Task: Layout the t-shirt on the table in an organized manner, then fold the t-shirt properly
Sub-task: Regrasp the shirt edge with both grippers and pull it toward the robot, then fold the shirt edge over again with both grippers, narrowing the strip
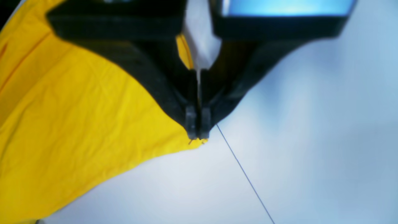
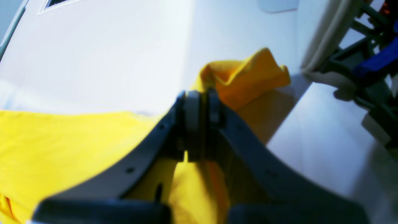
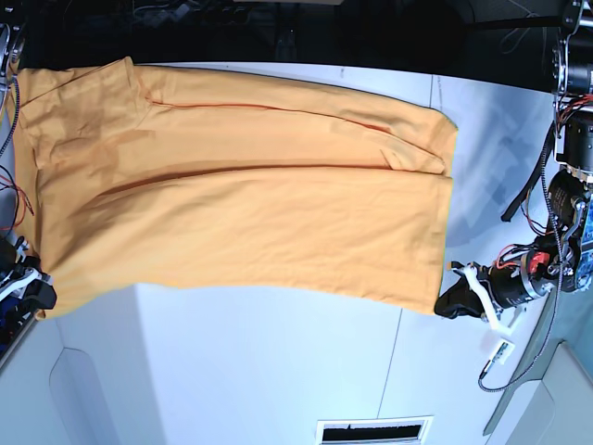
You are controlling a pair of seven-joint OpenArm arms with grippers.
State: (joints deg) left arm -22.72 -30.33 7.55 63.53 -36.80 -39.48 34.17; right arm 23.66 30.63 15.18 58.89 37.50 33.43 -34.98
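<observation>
Both pincers (image 1: 197,137) (image 2: 200,93) pinch the t-shirt (image 3: 241,195) edges, fully closed.

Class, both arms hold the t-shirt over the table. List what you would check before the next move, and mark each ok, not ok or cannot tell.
1. Left pincer shut on a corner of the t-shirt: ok.
2. Right pincer shut on fabric: ok.
3. Cloth spread between the two grips, base view: ok.
4. Cloth free of folds: not ok, a long crease crosses it.
5. Lettering side facing up or down: cannot tell.
6. Bare table beside the near edge: ok.
</observation>
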